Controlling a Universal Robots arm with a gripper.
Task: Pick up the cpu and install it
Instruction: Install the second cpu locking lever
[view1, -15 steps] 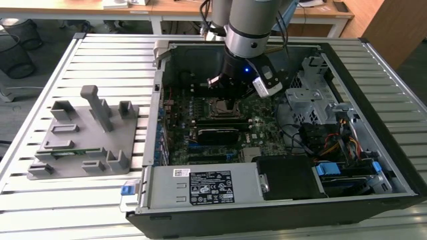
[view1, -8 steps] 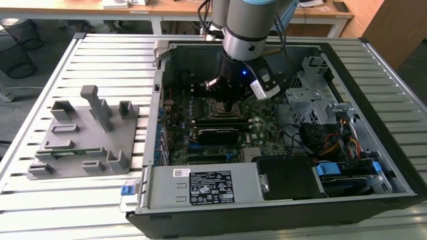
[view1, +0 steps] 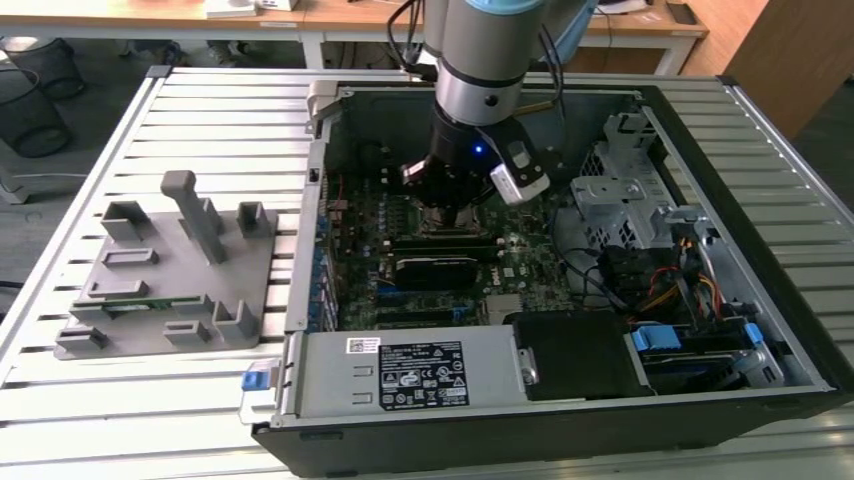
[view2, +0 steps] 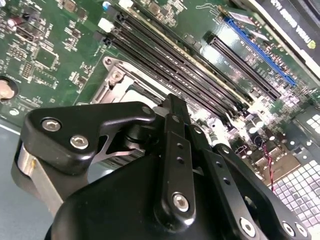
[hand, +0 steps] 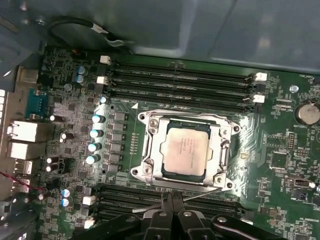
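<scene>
First wrist view: closed, empty gripper (hand: 171, 196) beside cpu (hand: 186, 149).

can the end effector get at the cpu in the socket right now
Probably yes. The cpu lies uncovered in its socket frame, and the end effector sits just beside it with nothing between.

I have the arm (view1: 483, 60) standing nearly straight down from the top of the exterior view, wrist low, with the gripper (hand: 172, 200) pointing downward, its two black fingers (hand: 166, 206) pressed together, holding nothing.
</scene>
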